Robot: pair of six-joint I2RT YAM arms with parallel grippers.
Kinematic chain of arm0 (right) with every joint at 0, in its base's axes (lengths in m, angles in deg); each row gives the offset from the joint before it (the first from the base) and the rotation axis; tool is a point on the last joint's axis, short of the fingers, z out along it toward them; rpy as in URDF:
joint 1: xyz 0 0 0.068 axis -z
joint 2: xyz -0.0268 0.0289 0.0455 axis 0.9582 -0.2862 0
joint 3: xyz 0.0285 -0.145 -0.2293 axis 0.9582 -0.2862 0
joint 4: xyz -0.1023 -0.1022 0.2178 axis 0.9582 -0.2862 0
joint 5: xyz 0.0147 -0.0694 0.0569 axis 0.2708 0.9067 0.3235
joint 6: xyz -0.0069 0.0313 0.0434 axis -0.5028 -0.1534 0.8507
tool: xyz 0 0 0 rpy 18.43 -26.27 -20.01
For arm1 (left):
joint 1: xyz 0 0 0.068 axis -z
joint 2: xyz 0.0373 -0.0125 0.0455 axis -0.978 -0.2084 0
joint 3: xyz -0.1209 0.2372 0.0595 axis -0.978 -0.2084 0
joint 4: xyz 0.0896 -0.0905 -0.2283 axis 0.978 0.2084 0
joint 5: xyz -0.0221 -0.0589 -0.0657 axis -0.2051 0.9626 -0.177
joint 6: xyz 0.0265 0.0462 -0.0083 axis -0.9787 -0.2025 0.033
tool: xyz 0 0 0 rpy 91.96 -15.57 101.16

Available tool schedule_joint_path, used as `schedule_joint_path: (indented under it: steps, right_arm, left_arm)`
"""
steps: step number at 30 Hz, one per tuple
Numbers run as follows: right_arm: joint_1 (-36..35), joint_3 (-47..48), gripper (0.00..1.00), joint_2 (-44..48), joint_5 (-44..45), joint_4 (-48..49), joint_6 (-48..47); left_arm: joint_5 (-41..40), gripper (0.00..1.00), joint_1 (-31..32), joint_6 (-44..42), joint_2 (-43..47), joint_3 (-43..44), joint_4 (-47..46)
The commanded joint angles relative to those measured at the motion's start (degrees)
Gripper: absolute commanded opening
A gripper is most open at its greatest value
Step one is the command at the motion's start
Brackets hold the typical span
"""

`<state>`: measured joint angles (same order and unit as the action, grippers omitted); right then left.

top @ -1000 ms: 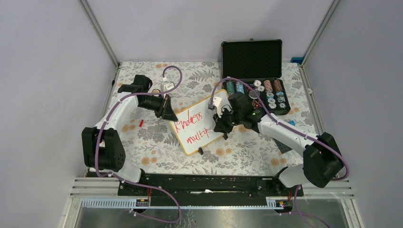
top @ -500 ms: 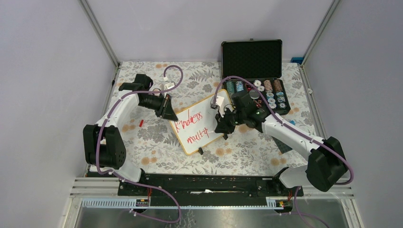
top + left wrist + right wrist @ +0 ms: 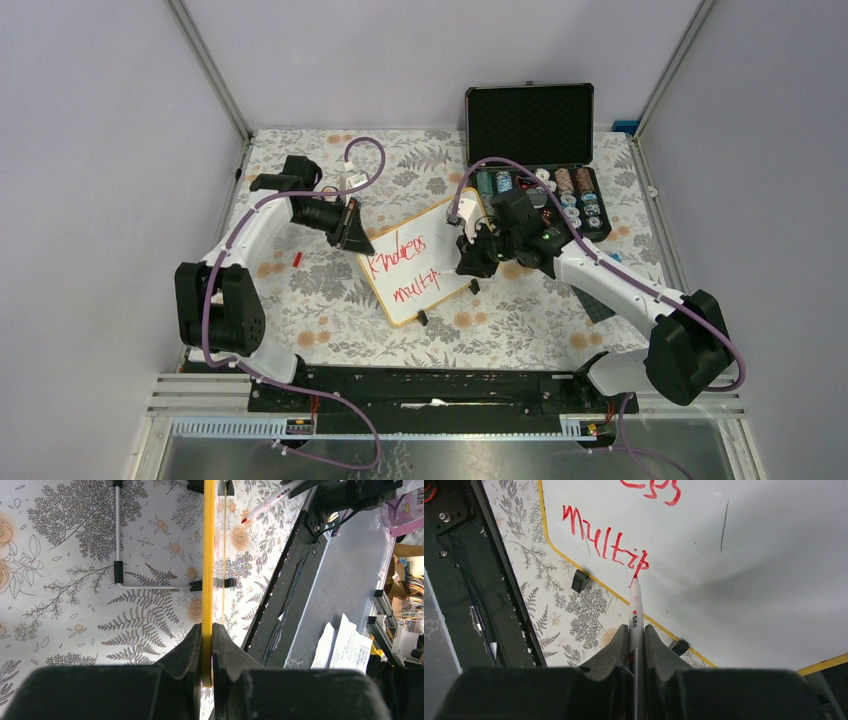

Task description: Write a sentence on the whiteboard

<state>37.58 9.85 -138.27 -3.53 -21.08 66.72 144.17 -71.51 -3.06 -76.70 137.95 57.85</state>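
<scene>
On the floral counter [image 3: 300, 300], my left hand [image 3: 206, 630] is clamped on the upper-left rim of the whiteboard [image 3: 437, 238], which sits at an angle mid-counter. The sentence [image 3: 606, 542], in red, reads roughly "Kindness" over "multip". My right hand [image 3: 636, 630] is pinched on a marker [image 3: 635, 607], its red tip touching the board at the last letter. An open black case [image 3: 530, 125] stands behind.

The whiteboard [image 3: 420, 272] sits on the table [image 3: 330, 312] between the left claw [image 3: 360, 241] and right claw [image 3: 469, 263], a case [image 3: 530, 125] behind.
</scene>
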Motion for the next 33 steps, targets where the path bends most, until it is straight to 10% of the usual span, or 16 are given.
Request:
schedule_joint_path:
  steps: [1, 33]
  right_arm:
    - [0.4, 2.5, 0.0, 0.6, 1.9, 3.4, 0.8]
    - [0.3, -2.9, 0.0, -1.3, 3.6, 6.1, -0.1]
  left_arm:
    - [-4.5, 0.0, 2.2, -2.3, -0.5, -1.0, -1.8]
    - [-4.4, 0.0, 2.3, -2.7, -0.9, -0.8, -1.8]
